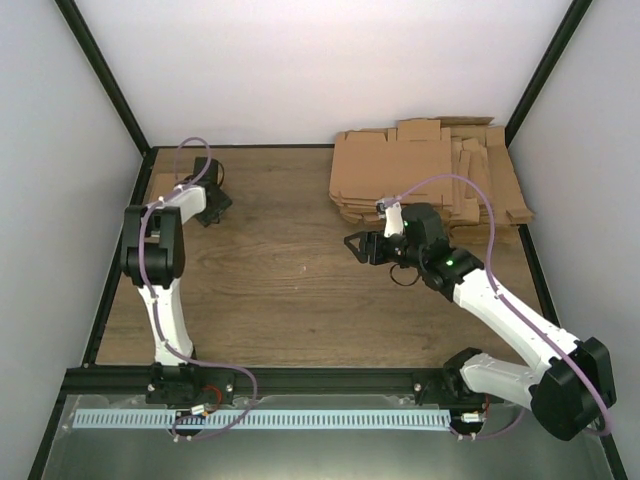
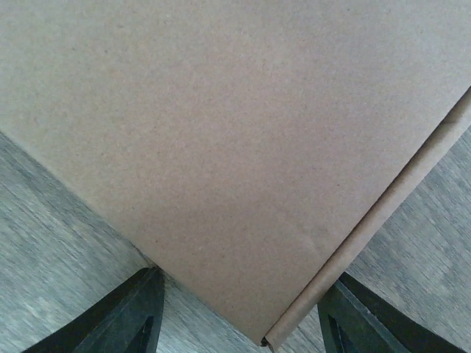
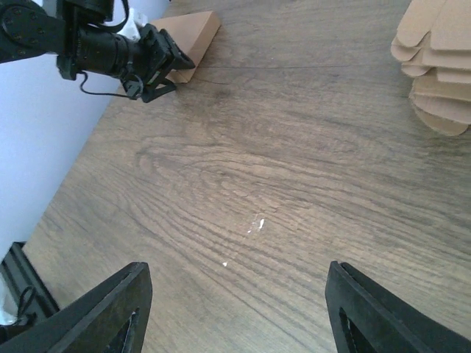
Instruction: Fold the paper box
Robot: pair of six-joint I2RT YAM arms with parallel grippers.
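Observation:
The paper box (image 1: 163,186) is a closed, shallow brown mailer lying at the far left corner of the table. It fills the left wrist view (image 2: 235,132) and shows in the right wrist view (image 3: 194,31). My left gripper (image 1: 218,200) is open at the box's near corner, and that corner pokes between its spread fingers (image 2: 244,279). It also appears in the right wrist view (image 3: 158,62). My right gripper (image 1: 355,245) is open and empty, hovering over bare wood (image 3: 237,268) at mid-table.
A pile of flat brown cardboard blanks (image 1: 430,180) lies at the back right, and its edge shows in the right wrist view (image 3: 438,66). White walls and black frame posts (image 1: 105,85) enclose the table. A black rail (image 1: 300,380) runs along the near edge.

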